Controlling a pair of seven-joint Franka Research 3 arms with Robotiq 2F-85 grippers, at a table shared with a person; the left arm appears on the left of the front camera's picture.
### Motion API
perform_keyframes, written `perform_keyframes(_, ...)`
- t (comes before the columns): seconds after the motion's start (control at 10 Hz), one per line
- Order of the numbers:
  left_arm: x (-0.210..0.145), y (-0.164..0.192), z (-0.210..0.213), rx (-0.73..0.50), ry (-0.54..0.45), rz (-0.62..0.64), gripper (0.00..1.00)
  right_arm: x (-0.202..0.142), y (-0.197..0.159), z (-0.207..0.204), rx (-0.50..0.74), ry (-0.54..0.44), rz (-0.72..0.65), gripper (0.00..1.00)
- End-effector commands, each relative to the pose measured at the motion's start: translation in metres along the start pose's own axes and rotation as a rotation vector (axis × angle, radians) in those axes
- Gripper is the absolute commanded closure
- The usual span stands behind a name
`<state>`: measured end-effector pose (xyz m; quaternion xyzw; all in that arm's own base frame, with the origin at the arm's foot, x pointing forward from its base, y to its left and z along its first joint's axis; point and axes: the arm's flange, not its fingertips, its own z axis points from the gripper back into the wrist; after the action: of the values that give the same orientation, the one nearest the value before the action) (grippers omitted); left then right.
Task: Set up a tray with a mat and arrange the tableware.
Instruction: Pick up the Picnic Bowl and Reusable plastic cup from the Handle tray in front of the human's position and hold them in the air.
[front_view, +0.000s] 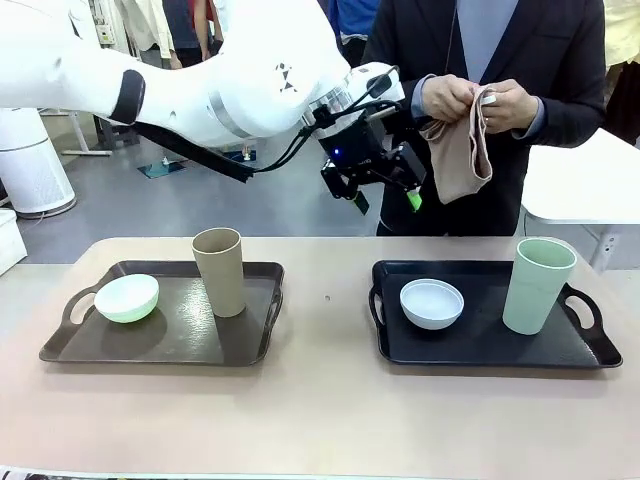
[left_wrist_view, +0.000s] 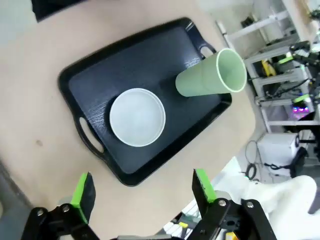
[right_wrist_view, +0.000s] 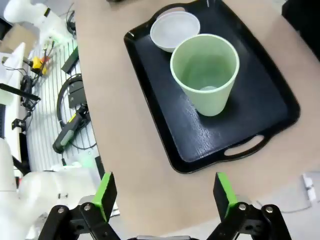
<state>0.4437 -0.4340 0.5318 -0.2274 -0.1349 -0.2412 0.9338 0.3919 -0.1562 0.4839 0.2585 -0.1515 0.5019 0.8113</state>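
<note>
The left gripper (front_view: 386, 200) hangs wide open high over the black tray (front_view: 480, 340), the person's hands (front_view: 448, 97) hold the folded mat (front_view: 462, 150) up there too, and a bad grab could drop it onto the tray's pale green cup (front_view: 537, 285).

**Q:** What surrounds the beige table (front_view: 320, 420)?

**A:** Grey floor (front_view: 200, 200) beyond it. A white side table (front_view: 590, 180) stands far right and a white drum-shaped unit (front_view: 30, 160), possibly an air purifier, far left. A white metal rack (left_wrist_view: 248, 32) stands alongside.
</note>
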Motion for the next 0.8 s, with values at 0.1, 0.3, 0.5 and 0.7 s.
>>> perform_keyframes(0.1, -0.022, -0.001, 0.024, 0.000, -0.014, -0.057, 0.00, 0.007, 0.017, -0.005, 0.012, 0.051, -0.055, 0.00)
perform_keyframes(0.3, -0.022, -0.001, 0.024, 0.000, -0.014, -0.057, 0.00, 0.007, 0.017, -0.005, 0.012, 0.051, -0.055, 0.00)
perform_keyframes(0.5, -0.006, -0.006, -0.005, -0.005, -0.008, 0.067, 0.00, 0.013, -0.009, -0.002, 0.015, -0.095, 0.087, 0.00)
perform_keyframes(0.7, -0.008, -0.016, -0.035, 0.153, 0.035, 0.198, 0.00, 0.006, -0.038, -0.006, 0.060, -0.149, 0.302, 0.00)
